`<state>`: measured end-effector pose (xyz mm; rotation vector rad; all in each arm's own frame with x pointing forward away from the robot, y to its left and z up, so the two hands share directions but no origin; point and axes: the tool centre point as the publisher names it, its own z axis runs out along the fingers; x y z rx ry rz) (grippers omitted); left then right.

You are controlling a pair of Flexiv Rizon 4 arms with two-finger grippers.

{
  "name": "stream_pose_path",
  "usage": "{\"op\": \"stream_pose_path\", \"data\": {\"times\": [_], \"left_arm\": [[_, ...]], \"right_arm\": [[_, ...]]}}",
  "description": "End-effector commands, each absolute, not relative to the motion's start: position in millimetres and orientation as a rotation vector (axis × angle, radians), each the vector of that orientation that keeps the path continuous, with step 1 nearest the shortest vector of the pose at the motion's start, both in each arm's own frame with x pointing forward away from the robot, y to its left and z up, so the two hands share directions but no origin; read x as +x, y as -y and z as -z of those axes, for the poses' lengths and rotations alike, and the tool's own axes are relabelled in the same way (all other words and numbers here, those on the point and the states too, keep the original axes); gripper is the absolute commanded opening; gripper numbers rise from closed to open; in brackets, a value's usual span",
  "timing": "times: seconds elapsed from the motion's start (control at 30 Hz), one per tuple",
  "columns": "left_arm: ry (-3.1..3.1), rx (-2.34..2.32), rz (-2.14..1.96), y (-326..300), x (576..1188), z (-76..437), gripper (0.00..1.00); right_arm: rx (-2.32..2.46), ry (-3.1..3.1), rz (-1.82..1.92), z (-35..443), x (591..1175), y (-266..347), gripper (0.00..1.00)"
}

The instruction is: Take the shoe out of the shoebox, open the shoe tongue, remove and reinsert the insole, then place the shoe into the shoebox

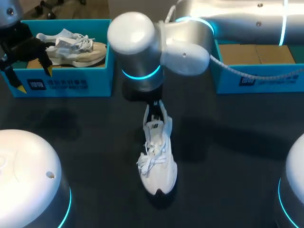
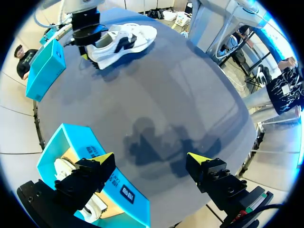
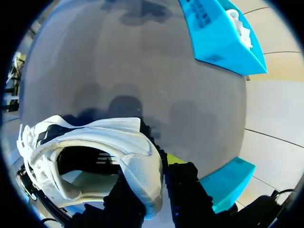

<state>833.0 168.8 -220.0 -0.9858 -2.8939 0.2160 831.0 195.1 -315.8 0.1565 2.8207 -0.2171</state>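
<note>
A white shoe (image 1: 156, 152) is held just above the dark table, toe toward the front edge. My right gripper (image 1: 154, 108) is at its heel, mostly hidden under the wrist. In the right wrist view the gripper (image 3: 154, 190) is shut on the back wall of the shoe (image 3: 95, 142), one finger inside the heel opening and one outside. My left gripper (image 1: 23, 61) hangs open at the far left, over the left shoebox (image 1: 66, 83). From the left wrist its gripper (image 2: 151, 159) holds nothing; the white shoe (image 2: 123, 40) is far ahead of it.
The left shoebox holds a beige-and-white shoe (image 1: 71, 47). A second blue shoebox (image 1: 247, 78) with a bare cardboard floor stands at the back right, under my right arm. Two white domed bases sit at the front corners.
</note>
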Motion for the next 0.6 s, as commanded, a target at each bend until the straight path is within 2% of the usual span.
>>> {"op": "stream_pose_path", "data": {"times": [0.03, 0.6], "left_arm": [[2.892, -0.987, -0.213, -168.9, 833.1, 219.2, 1.00], [2.892, -0.987, -0.213, -168.9, 833.1, 219.2, 1.00]], "right_arm": [[0.163, -2.813, 0.205, 286.4, 845.5, -175.3, 0.00], [0.233, -2.806, 0.206, 275.0, 861.4, -162.7, 0.00]]}}
